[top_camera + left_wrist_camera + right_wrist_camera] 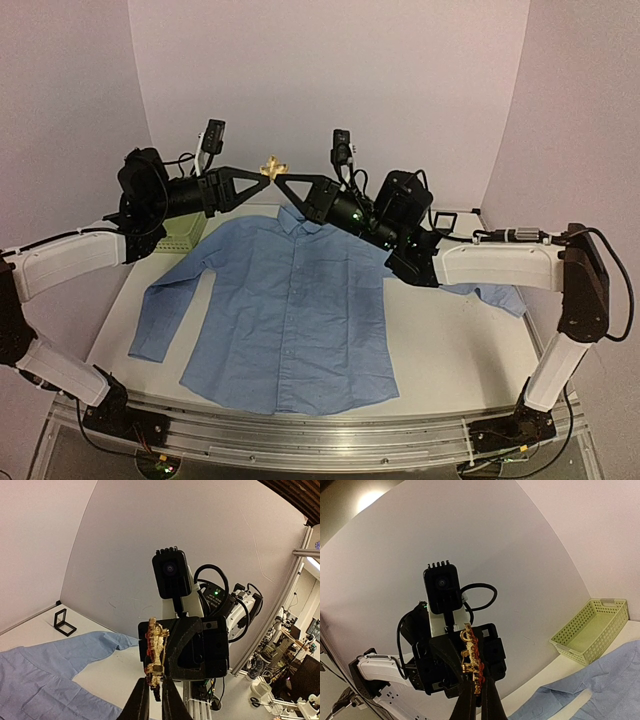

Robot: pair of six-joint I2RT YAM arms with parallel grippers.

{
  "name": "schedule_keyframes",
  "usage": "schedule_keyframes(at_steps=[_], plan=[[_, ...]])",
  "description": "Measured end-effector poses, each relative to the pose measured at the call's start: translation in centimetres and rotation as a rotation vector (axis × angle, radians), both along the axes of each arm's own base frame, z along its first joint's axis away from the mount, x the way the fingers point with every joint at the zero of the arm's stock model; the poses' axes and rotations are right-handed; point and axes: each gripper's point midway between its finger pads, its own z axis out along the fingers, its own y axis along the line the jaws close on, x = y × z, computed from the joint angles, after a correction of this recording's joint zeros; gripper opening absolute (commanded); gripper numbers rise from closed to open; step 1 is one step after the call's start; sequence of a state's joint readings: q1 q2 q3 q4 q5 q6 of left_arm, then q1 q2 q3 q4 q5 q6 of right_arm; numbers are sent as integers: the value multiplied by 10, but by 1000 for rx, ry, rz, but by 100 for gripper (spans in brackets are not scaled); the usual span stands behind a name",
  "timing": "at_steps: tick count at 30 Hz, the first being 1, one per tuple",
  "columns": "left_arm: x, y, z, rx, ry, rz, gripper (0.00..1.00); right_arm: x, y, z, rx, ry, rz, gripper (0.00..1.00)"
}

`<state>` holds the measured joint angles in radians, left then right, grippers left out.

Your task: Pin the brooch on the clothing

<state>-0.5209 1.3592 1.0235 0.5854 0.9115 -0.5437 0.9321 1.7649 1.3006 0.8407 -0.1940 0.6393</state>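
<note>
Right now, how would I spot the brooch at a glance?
Start at the big blue shirt on the table. Above its collar the left end effector and right end effector meet in mid-air. Pinched between them is the brooch: tiny, gold and red, the only shiny thing.

The brooch (272,166) sits between left hand (260,174) and right hand (282,182) above the shirt (290,310); basket (186,236) left of it.

We call this a robotics lab, a staged test cell. The left arm (70,255) and right arm (495,265) are bolted to an aluminium rail (300,430) at the desk (450,350) edge, with a loose cable (605,245). Plain pale walls (330,80) box the desk in. In the left wrist view we see cluttered equipment on stands (265,687) and a ceiling strip light (315,564).
</note>
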Motion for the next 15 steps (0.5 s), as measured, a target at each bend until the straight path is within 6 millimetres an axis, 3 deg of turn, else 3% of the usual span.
schedule_keyframes(at_steps=[7,11,13,15], plan=[[2,-1,0,0,5,6,0,0,0,1,0,-12,-7,1],[2,-1,-2,13,2,8,0,1,0,0,-6,-18,-10,44],[4,-2,-4,35,0,12,0,1,-1,-4,-26,-28,-18,56],[6,-3,-6,63,-5,21,0,1,-1,-10,-70,-36,-26,62]])
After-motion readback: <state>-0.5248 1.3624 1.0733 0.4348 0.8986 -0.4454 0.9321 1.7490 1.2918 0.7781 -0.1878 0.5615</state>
